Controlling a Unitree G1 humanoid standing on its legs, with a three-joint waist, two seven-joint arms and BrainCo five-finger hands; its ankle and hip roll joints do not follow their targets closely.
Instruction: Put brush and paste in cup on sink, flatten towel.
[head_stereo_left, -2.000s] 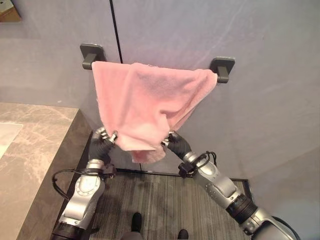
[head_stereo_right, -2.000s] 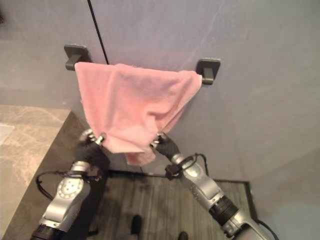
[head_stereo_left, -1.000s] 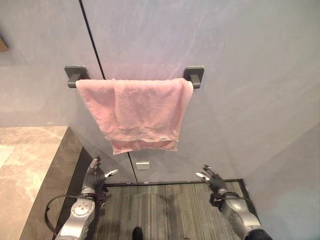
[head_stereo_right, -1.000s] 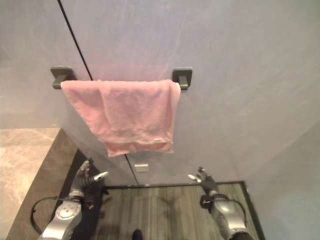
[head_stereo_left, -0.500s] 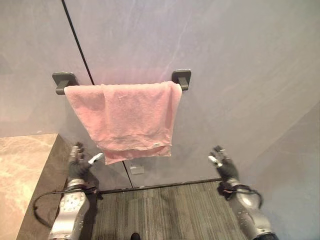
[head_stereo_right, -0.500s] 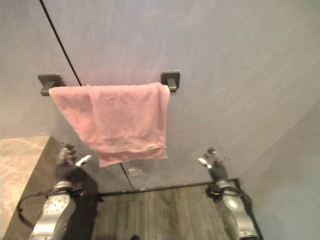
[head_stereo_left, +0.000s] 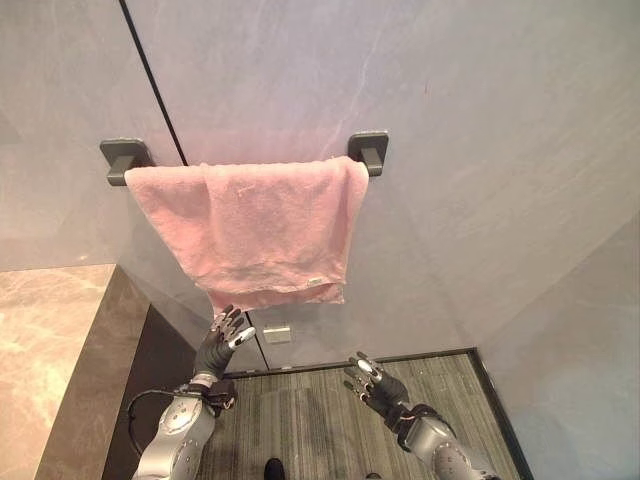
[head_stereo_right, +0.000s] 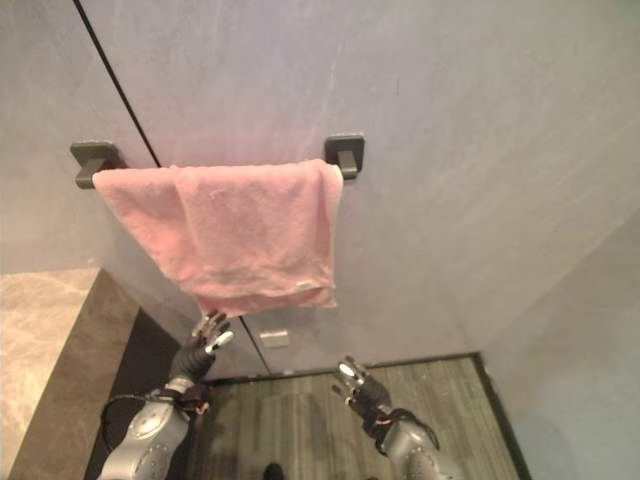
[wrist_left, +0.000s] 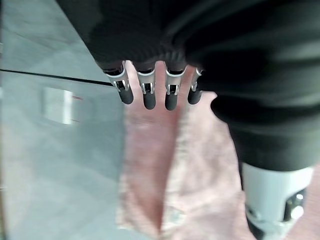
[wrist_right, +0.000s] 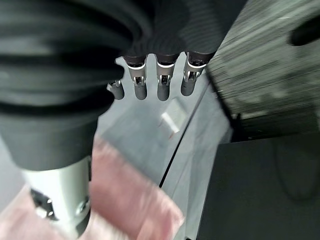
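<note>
So the pink towel (head_stereo_left: 245, 225) is hanging over the dark towel bar (head_stereo_left: 365, 150) on the grey wall (head_stereo_left: 480, 150), draped pretty evenly between the bar's two brackets, with its bottom hem sitting a bit lower toward the left bracket side. A small white tag is showing at the lower right corner.

The left robot hand (head_stereo_left: 222, 340) is hovering just below the towel's bottom edge, fingers spread and straight, not gripping anything. In its own wrist view the fingers (wrist_left: 146, 92) are pointing at the towel with a gap between them and the cloth.

The right robot hand (head_stereo_left: 370, 382) is hanging lower, well below the towel, over the striped floor mat (head_stereo_left: 310, 420), fingers also loose and released.

A marble counter (head_stereo_left: 45, 340) is sitting below the bar's left bracket. There's also a little white plate (head_stereo_left: 277, 333) on the wall just under the towel.
</note>
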